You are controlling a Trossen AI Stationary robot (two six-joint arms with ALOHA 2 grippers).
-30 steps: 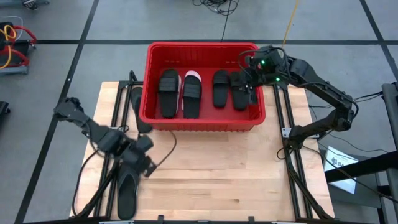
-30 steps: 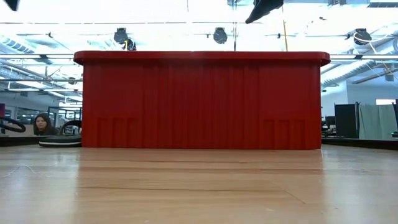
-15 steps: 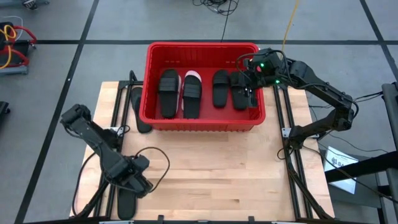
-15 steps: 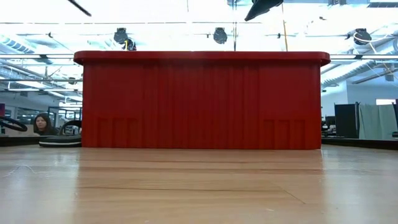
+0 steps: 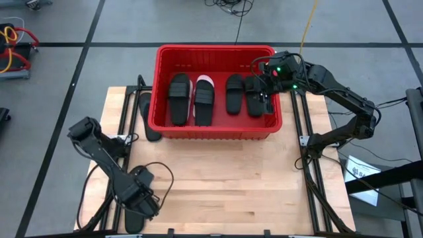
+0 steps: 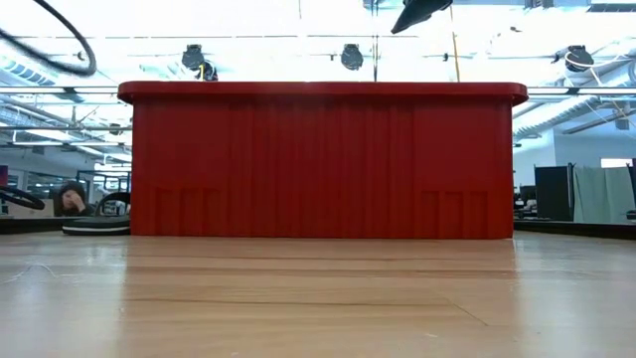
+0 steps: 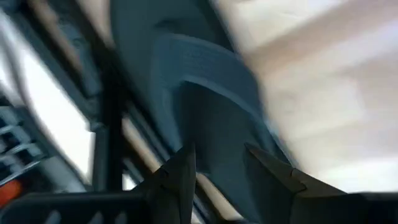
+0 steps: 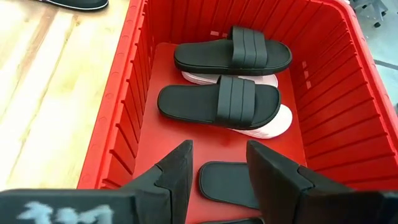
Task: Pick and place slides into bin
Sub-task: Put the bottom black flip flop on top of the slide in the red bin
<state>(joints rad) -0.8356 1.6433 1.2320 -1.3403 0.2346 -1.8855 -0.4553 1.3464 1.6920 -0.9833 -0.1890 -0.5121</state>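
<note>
The red bin [image 5: 158,79] stands at the table's far middle. In it lie two black slides [image 5: 180,99], each stacked on a pale one [image 5: 203,100], and two more black slides [image 5: 234,92]. Another black slide [image 5: 149,118] lies on the table against the bin's left wall. One more black slide [image 5: 133,221] [image 7: 205,106] lies at the near left corner. My left gripper [image 5: 144,203] [image 7: 221,168] hangs open just above it, pointing steeply down. My right gripper [image 5: 266,89] [image 8: 217,165] hangs open and empty over the bin's right end.
Black rails [image 5: 122,139] run along both table sides. A loop of cable [image 5: 162,175] trails from my left arm over the wood. The broad middle of the table [image 5: 225,178] is bare wood. A person [image 6: 70,197] sits beyond the table's far left.
My left gripper has moved toward the table's near edge and down, tipping to point more steeply downward, and now hangs over the black slide at the near left corner. Its fingers have stayed open.
</note>
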